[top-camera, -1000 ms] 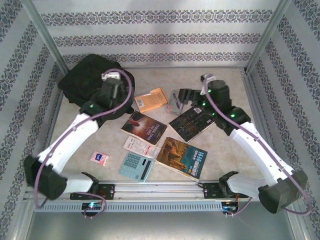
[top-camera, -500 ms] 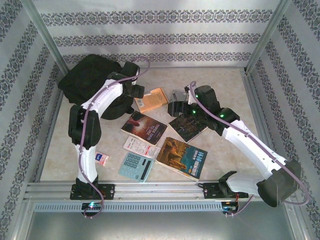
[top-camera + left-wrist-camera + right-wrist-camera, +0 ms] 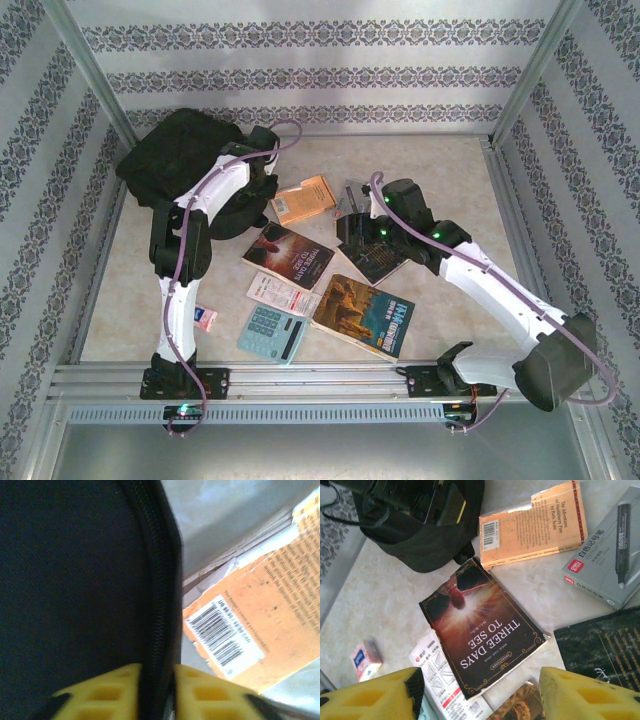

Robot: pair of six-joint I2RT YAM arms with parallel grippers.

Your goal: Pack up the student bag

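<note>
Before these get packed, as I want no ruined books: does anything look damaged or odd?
Yes. The orange paperback, lying flat on the table beside the black bag, has a torn, ragged cover edge near its barcode. Nothing else stands out.

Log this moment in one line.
left gripper: pinching student bag zipper edge | right gripper: open near Three Days to See book

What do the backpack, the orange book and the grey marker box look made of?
The backpack looks like black woven fabric, matte: fine weave, coil zip. The orange book is paper, a matte paperback cover, torn and creased at a corner. The marker box is likely thin card with a slight sheen: printed faces, sharp folded edges.
</note>
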